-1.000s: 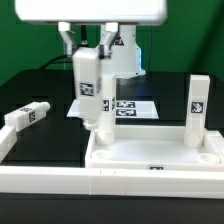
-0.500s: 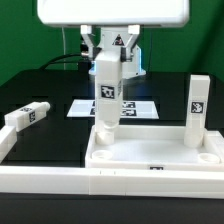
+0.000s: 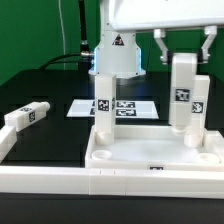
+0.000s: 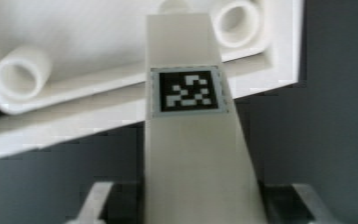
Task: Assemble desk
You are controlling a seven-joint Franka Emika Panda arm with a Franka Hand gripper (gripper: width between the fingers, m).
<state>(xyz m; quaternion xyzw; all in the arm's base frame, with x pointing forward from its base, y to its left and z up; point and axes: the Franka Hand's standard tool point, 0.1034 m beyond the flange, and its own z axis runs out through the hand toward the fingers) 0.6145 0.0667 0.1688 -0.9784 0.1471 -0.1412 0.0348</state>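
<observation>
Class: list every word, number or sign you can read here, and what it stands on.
No words, numbers or brands can be read.
Only a triangular warning sign on the robot's base, and black-and-white coded tags, no text: on the socketed leg, the leg at the claw, the leg behind it, the lying leg, the panel's rim, the marker board.

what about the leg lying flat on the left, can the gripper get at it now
Probably not yet: the gripper looks shut on a second leg, so its fingers are taken. The lying leg itself looks uncovered.
</observation>
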